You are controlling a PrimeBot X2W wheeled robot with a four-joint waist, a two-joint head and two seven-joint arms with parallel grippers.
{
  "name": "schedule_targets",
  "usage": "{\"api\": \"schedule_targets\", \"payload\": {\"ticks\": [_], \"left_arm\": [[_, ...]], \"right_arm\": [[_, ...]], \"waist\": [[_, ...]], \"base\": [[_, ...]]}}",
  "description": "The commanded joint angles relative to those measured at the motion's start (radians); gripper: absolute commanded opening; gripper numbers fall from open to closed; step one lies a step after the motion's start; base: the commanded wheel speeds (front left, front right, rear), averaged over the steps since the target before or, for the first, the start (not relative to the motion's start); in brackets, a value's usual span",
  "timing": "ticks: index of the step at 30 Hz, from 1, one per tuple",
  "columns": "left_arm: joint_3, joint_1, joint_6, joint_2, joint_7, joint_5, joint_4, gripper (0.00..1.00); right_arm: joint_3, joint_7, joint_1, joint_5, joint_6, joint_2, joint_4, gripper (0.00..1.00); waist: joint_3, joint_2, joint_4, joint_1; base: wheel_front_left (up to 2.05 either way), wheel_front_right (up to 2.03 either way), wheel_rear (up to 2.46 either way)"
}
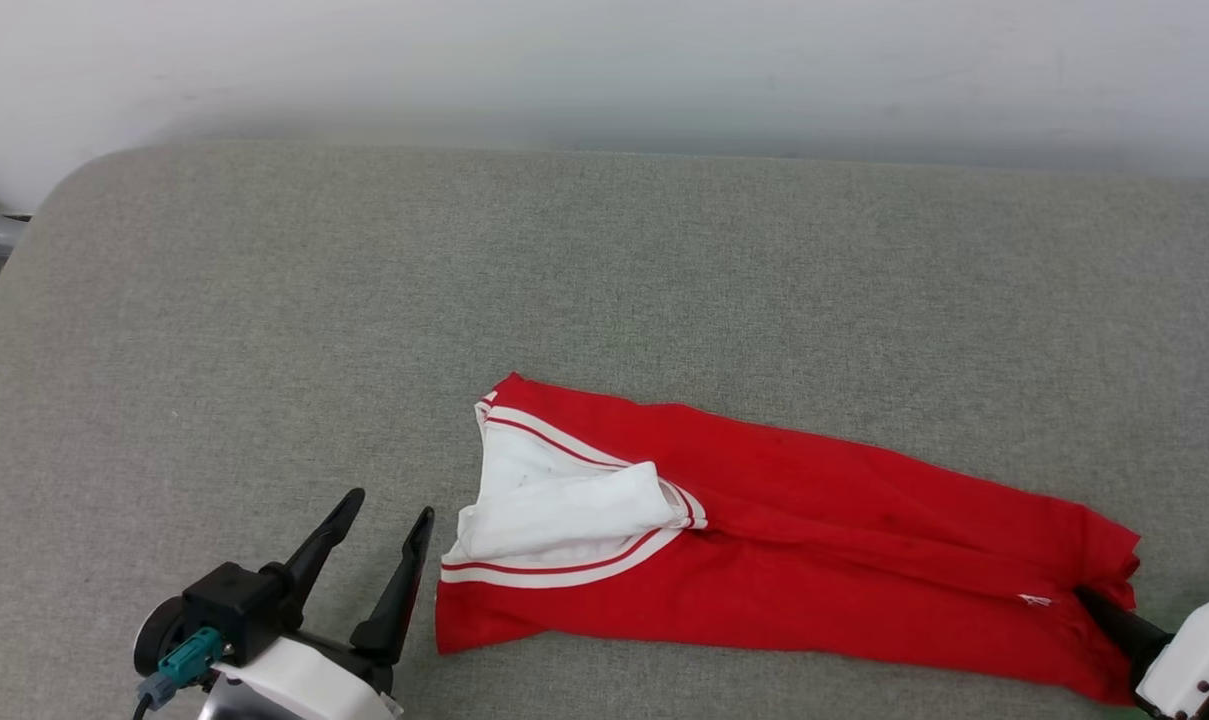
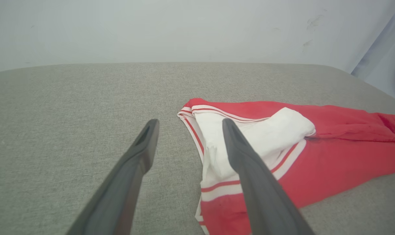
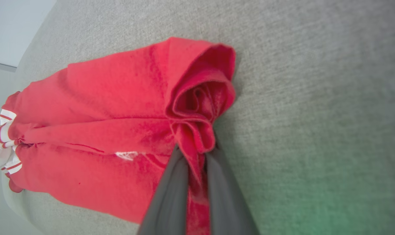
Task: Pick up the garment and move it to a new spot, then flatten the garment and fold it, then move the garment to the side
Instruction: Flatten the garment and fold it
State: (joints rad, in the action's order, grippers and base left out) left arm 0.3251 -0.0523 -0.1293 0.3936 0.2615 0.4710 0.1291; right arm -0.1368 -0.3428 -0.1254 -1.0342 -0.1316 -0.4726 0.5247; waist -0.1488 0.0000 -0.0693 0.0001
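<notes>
1. Just one garment (image 1: 814, 560) lies bunched lengthwise on the grey cushioned surface (image 1: 264, 330).
2. Right pincer (image 3: 197, 156) is clamped on its red end.
3. Left pincer (image 1: 390, 504), fingers apart, sits just beside its striped end.

Plain indoor test room, kind uncertain: grey fabric-covered tabletop (image 1: 264, 300) with rounded corners set against a bare white wall (image 1: 604, 60).

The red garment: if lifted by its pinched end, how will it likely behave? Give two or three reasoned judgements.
Probably floppy: the garment bunches into soft folds where the right gripper is shut on its end, so it should drape. Likely light: thin cloth lying flat on the grey surface. Its white sleeve, loosely folded over, may flop open.
</notes>
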Motion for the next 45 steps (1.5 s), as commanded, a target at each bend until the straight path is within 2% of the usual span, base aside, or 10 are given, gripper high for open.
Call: {"api": "schedule_targets", "payload": {"ticks": [1,13,21,26,31,34,35,37,38,45], "left_arm": [[-0.005,-0.013,-0.002,-0.002,0.004,0.002,0.001,1.0],[-0.026,-0.008,-0.002,-0.014,0.005,-0.002,0.006,1.0],[-0.034,-0.006,-0.002,-0.024,0.005,0.007,0.02,1.0],[-0.051,0.002,-0.001,-0.034,0.005,0.02,0.028,1.0],[-0.056,-0.004,-0.001,-0.041,0.005,0.033,0.046,1.0],[-0.049,-0.008,-0.001,-0.042,0.005,0.043,0.052,1.0],[-0.043,-0.012,-0.001,-0.039,0.005,0.045,0.061,1.0],[-0.038,-0.013,-0.001,-0.038,0.005,0.049,0.067,1.0],[-0.028,-0.015,-0.001,-0.035,0.005,0.052,0.075,1.0],[0.005,-0.024,-0.001,-0.034,0.005,0.069,0.097,1.0]], "right_arm": [[-0.01,-0.013,0.003,-0.013,0.002,0.003,0.004,0.0],[0.133,-0.031,-0.019,-0.005,0.002,-0.172,0.031,0.0],[0.218,-0.07,0.036,0.002,0.002,-0.199,-0.028,0.0],[0.243,-0.112,0.072,0.016,0.002,-0.177,-0.145,0.0],[0.235,-0.201,0.085,0.02,0.002,-0.11,-0.292,0.0],[0.214,-0.264,0.093,0.038,0.002,-0.063,-0.385,0.0],[0.193,-0.322,0.079,0.059,0.002,-0.013,-0.469,0.0],[0.179,-0.36,0.06,0.072,0.002,0.018,-0.516,0.0],[0.154,-0.415,0.026,0.088,0.001,0.061,-0.564,0.0],[0.061,-0.488,-0.064,0.196,0.002,0.162,-0.584,0.0]], "waist": [[-0.001,0.0,0.002,-0.0001],[-0.01,0.0,0.026,-0.0001],[-0.009,0.0,0.037,-0.0001],[-0.011,0.0,0.051,-0.0001],[-0.009,0.0,0.059,-0.0001],[-0.007,0.0,0.06,-0.0001],[-0.002,0.0,0.058,-0.0001],[0.001,0.0,0.056,-0.0001],[0.003,0.0,0.052,-0.0001],[0.004,0.0,0.037,-0.0001]], "base": [[0.0,0.0,0.0],[0.0,0.0,0.0],[0.0,0.0,0.0],[0.0,0.0,0.0],[0.0,0.0,0.0],[0.0,0.0,0.0],[0.0,0.0,0.0],[0.0,0.0,0.0],[0.0,0.0,0.0],[0.0,0.0,0.0]]}}
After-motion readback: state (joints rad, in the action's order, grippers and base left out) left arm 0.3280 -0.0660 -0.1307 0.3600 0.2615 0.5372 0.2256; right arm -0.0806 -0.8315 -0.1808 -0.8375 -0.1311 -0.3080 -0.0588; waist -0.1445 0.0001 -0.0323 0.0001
